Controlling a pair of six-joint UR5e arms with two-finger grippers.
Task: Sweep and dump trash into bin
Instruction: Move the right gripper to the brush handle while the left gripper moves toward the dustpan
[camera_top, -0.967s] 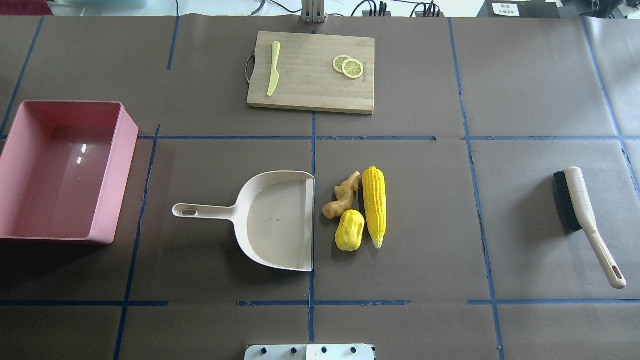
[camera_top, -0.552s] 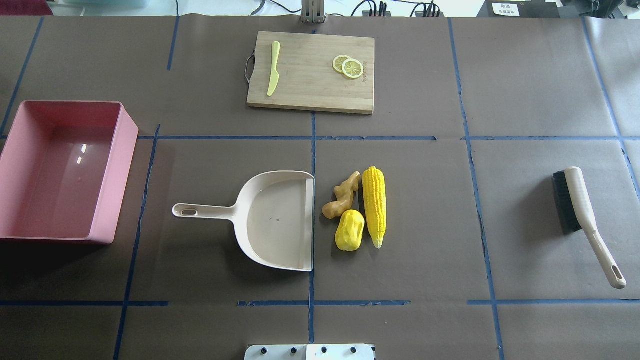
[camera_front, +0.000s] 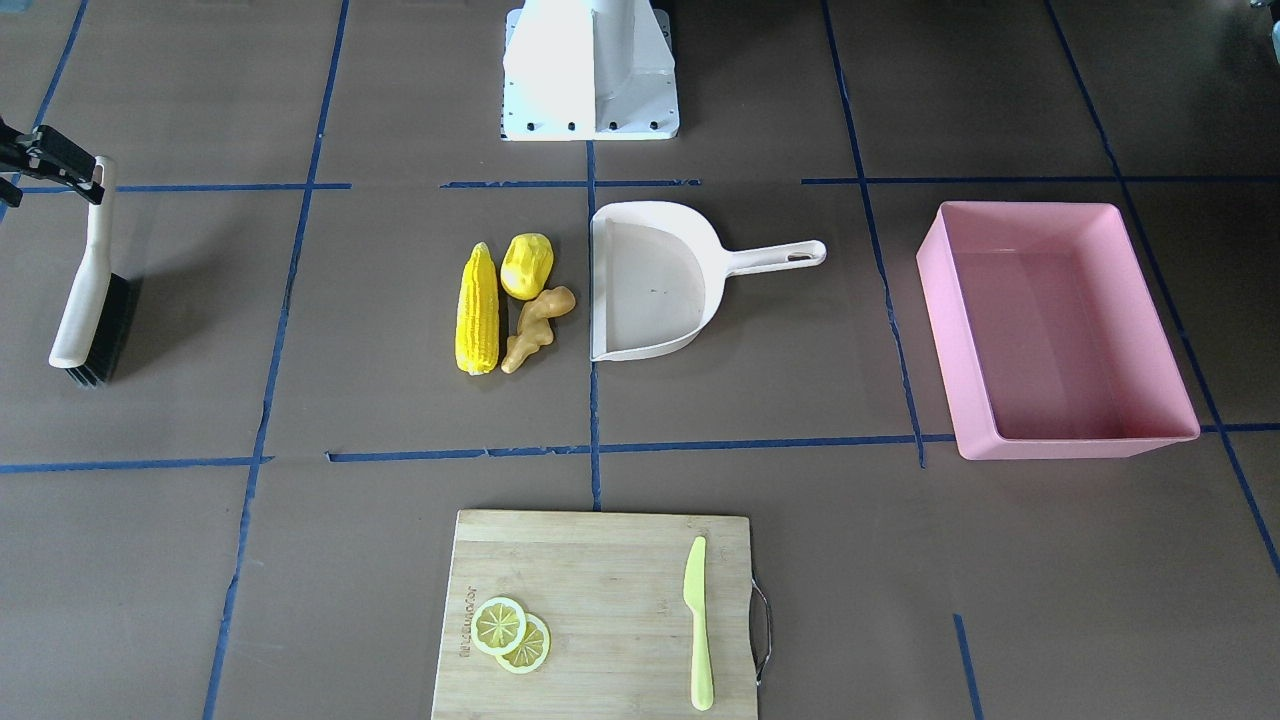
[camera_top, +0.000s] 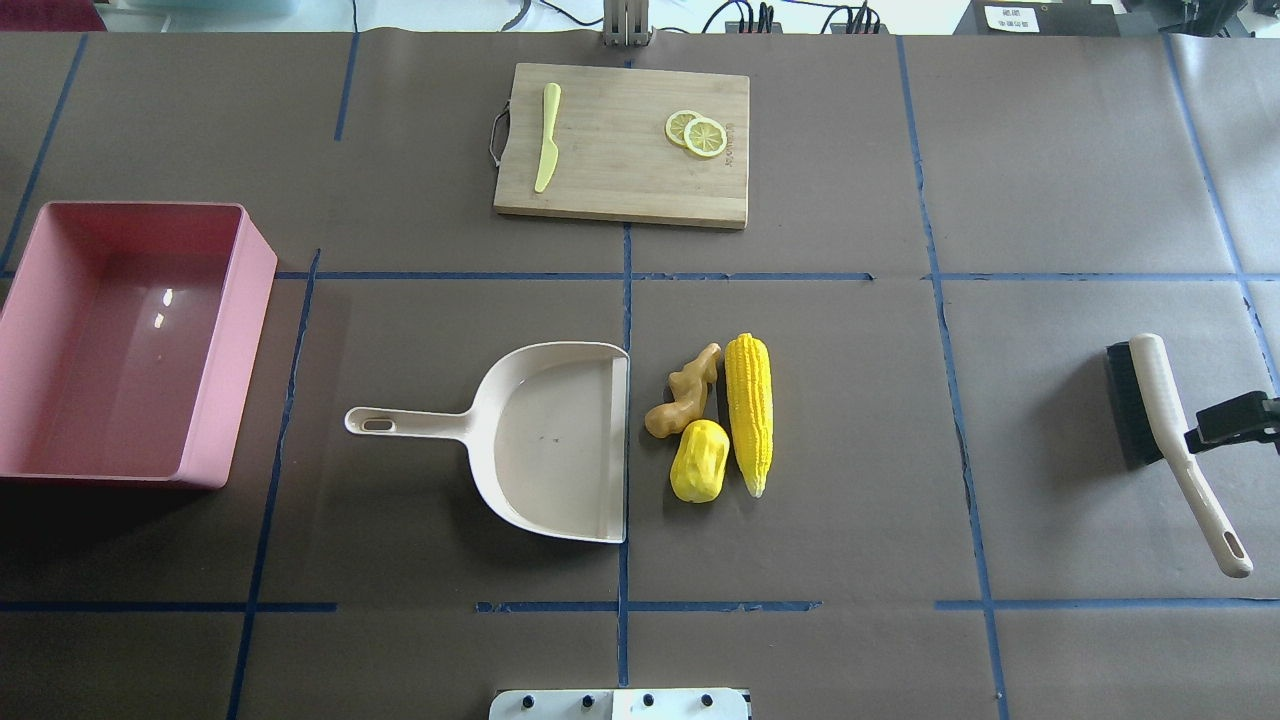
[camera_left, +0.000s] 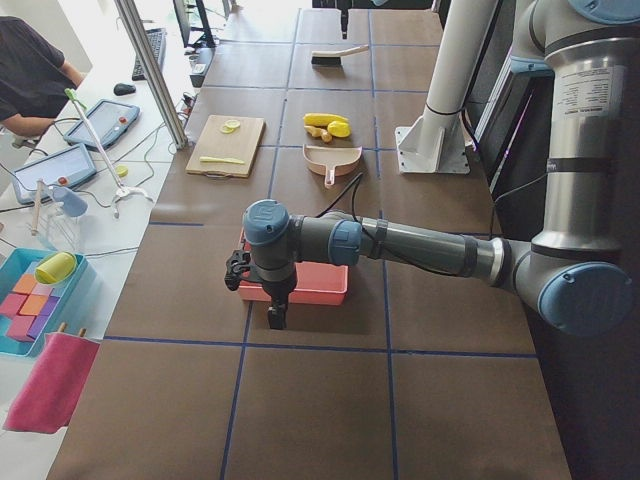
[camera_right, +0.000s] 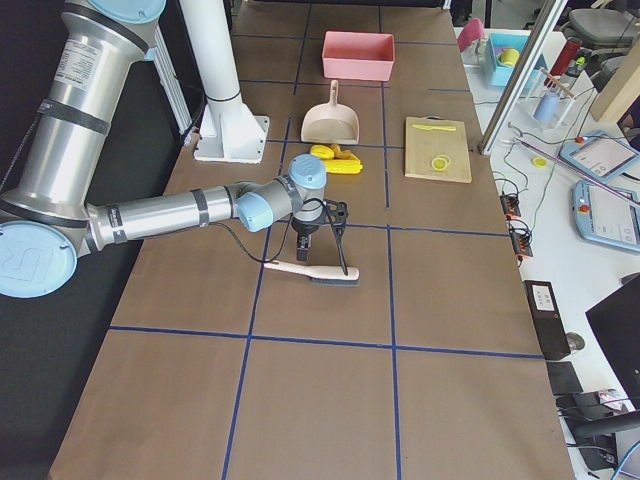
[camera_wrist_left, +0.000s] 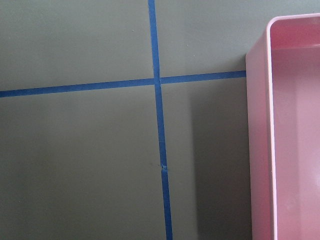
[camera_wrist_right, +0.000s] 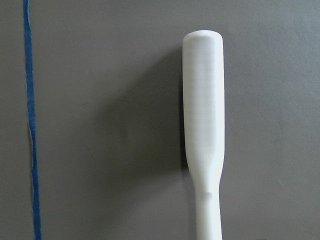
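The trash lies together mid-table: a long yellow corn cob (camera_top: 750, 412), a stubby yellow pepper-like lump (camera_top: 699, 460) and a tan ginger root (camera_top: 683, 392). They sit just right of the beige dustpan's (camera_top: 550, 440) open mouth. The pink bin (camera_top: 235, 340) stands empty at the far left. My right gripper (camera_top: 1200, 437) hovers over the handle of the beige brush (camera_top: 1165, 410) and looks open; the right wrist view shows the back of the brush head and the start of the handle (camera_wrist_right: 202, 115). My left gripper (camera_left: 275, 315) shows only in the exterior left view, beside the bin's outer wall (camera_wrist_left: 260, 150); I cannot tell its state.
A wooden cutting board (camera_top: 620, 150) at the far side carries a yellow-green knife (camera_top: 546, 135) and lemon slices (camera_top: 698, 132). Blue tape lines cross the brown table cover. The robot base (camera_front: 590, 70) stands at the near edge.
My right gripper has come into the overhead view from the right edge, next to the brush handle. The trash, dustpan, brush and bin have not moved.
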